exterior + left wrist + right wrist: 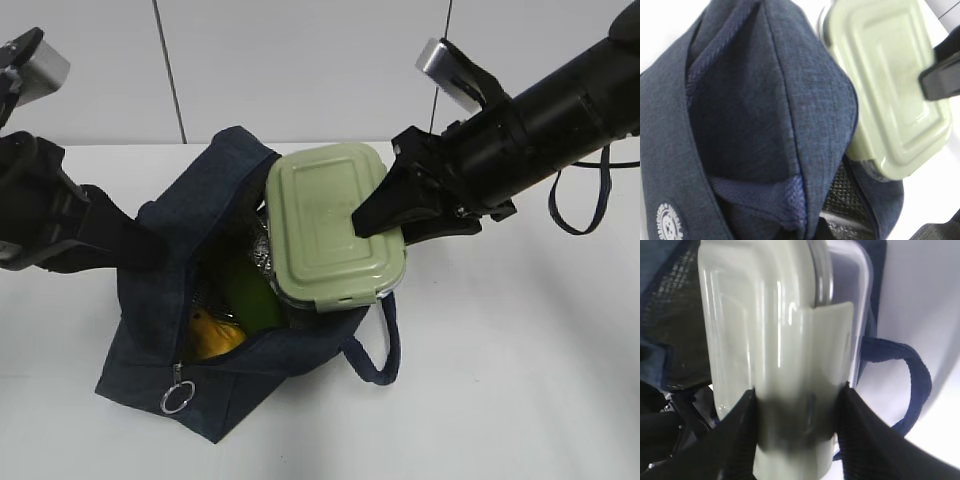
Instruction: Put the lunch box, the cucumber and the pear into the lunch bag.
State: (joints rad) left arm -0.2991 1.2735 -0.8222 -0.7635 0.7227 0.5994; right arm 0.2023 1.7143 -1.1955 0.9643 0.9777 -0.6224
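The dark navy lunch bag [160, 300] lies open on the white table. Inside it I see the green cucumber [250, 295] and, nearer the zip end, the yellow pear [213, 335]. My right gripper [385, 225] is half open, gripping the sage-green lunch box [330, 220] at its side clasp, holding it tilted over the bag's mouth. The right wrist view shows both fingers pressed on the lunch box [765, 330]. My left gripper [150, 245] is shut on the bag's left flap and holds it up. In the left wrist view the bag's fabric [765, 100] hides its jaws.
A metal zipper ring [176, 398] hangs at the bag's near corner. The loop handle [375, 350] lies on the table [520, 380] under the lunch box. A dark strap [580, 200] hangs by the right arm. A white wall stands behind.
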